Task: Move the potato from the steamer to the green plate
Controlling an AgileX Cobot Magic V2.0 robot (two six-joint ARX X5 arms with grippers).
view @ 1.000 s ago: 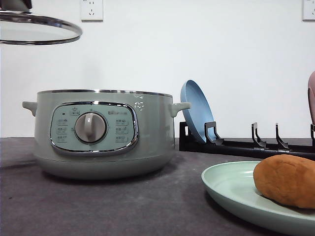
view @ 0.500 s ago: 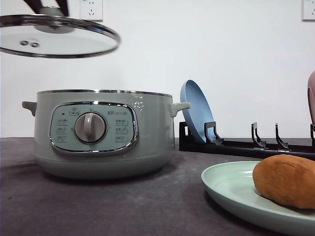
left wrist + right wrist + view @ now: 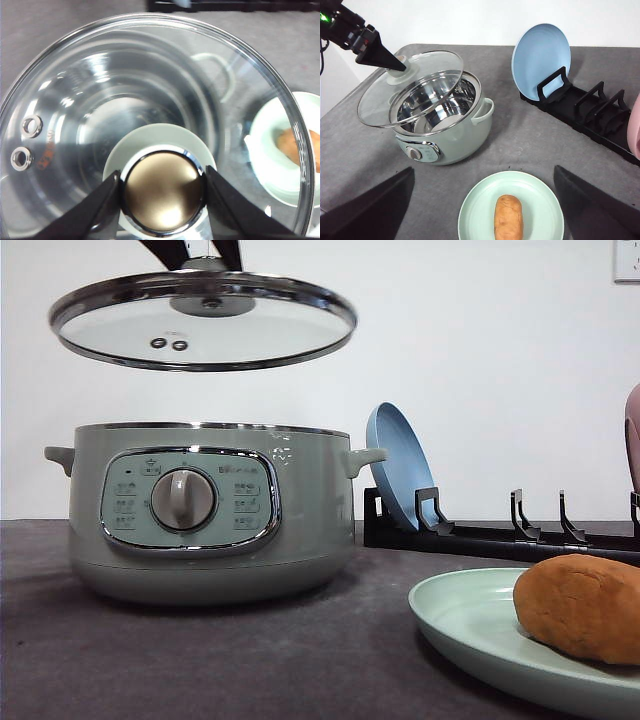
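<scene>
We see the orange-brown oval potato (image 3: 508, 216) lying on the wide pale mint-green plate (image 3: 475, 210), which sits on the grey bench (image 3: 520, 145) just in front of the large round sage-green steamer (image 3: 205, 510). With the steamer as our landmark, its round glass lid with a chrome rim (image 3: 203, 320) hangs in the air directly above its open mouth, clear of the rim and slightly tilted. Our left claw (image 3: 162, 190) is clenched on the lid's green knob (image 3: 150, 137), one dark finger on each side of the chrome cap. The steamer's shiny steel bowl (image 3: 437, 107) is open below the lid. Behind and to the right of the steamer, a round blue plate (image 3: 398, 465) stands on edge in a black slotted rack (image 3: 500, 535). Our right claw (image 3: 482, 210) hovers high over the mint-green plate, fingers spread wide apart, grasping nothing.
</scene>
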